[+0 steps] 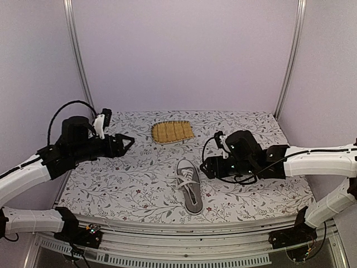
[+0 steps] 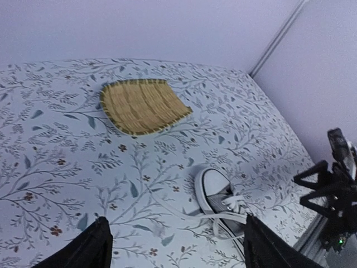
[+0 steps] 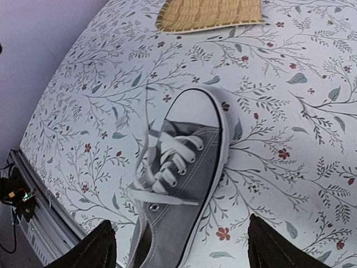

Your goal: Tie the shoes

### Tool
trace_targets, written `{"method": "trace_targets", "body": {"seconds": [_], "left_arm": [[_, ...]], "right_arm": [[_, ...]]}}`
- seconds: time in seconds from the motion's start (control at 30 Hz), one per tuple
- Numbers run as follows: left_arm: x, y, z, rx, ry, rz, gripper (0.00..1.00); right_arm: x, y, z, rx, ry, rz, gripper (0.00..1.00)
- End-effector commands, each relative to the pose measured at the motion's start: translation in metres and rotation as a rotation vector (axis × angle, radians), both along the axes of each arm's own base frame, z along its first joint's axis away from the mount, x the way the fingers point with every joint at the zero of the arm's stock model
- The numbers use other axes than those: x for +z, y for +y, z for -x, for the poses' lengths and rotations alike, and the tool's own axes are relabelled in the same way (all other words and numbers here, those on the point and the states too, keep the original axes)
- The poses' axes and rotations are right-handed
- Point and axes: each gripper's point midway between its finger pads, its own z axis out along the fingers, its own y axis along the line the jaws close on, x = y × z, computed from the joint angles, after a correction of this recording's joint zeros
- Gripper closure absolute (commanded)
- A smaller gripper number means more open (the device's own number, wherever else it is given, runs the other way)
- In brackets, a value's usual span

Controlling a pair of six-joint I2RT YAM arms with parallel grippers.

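Note:
A small grey sneaker [image 1: 188, 192] with white sole and toe cap lies on the flowered tablecloth, toe toward the back. Its white laces [image 3: 162, 167] are untied; one loose end [image 2: 173, 211] trails across the cloth to the shoe's left. My left gripper [image 1: 129, 140] is open and empty, held above the table to the shoe's far left; in the left wrist view [image 2: 178, 248] the shoe [image 2: 217, 195] is ahead, near its right finger. My right gripper [image 1: 206, 166] is open, just right of and above the shoe; in the right wrist view [image 3: 184, 251] the shoe [image 3: 189, 167] lies between its spread fingers.
A yellow woven bamboo mat [image 1: 173, 132] lies at the back centre, beyond the shoe; it also shows in the left wrist view [image 2: 142, 105] and the right wrist view [image 3: 212, 14]. Purple walls enclose the table. The near table edge [image 3: 39, 195] has a metal rail.

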Motion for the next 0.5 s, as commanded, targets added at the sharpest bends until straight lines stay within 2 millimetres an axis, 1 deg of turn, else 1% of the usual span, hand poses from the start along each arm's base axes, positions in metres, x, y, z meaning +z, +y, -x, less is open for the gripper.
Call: {"method": "trace_targets", "body": {"seconds": [0.0, 0.07, 0.1, 0.17, 0.23, 0.3, 0.4, 0.47], "left_arm": [[-0.012, -0.082, 0.029, -0.151, 0.057, 0.122, 0.19], [-0.025, -0.107, 0.038, -0.210, 0.072, 0.108, 0.20], [-0.033, -0.116, 0.041, -0.231, 0.095, 0.104, 0.21], [-0.049, -0.128, 0.046, -0.249, 0.150, 0.101, 0.21], [-0.061, -0.132, 0.051, -0.249, 0.175, 0.102, 0.21], [-0.070, -0.131, 0.058, -0.246, 0.184, 0.115, 0.20], [-0.072, -0.131, 0.067, -0.264, 0.195, 0.163, 0.19], [-0.072, -0.130, 0.069, -0.268, 0.198, 0.164, 0.18]], "right_arm": [[-0.006, 0.008, -0.016, 0.070, -0.005, -0.072, 0.22], [-0.010, 0.019, -0.014, 0.133, -0.002, -0.119, 0.26], [-0.014, 0.026, -0.012, 0.171, 0.005, -0.139, 0.29], [-0.024, 0.040, -0.008, 0.236, 0.024, -0.163, 0.32], [-0.033, 0.052, -0.005, 0.287, 0.040, -0.178, 0.32], [-0.044, 0.060, -0.007, 0.304, 0.058, -0.170, 0.30], [-0.062, 0.066, -0.010, 0.315, 0.084, -0.140, 0.29], [-0.067, 0.070, -0.007, 0.341, 0.105, -0.141, 0.31]]}}
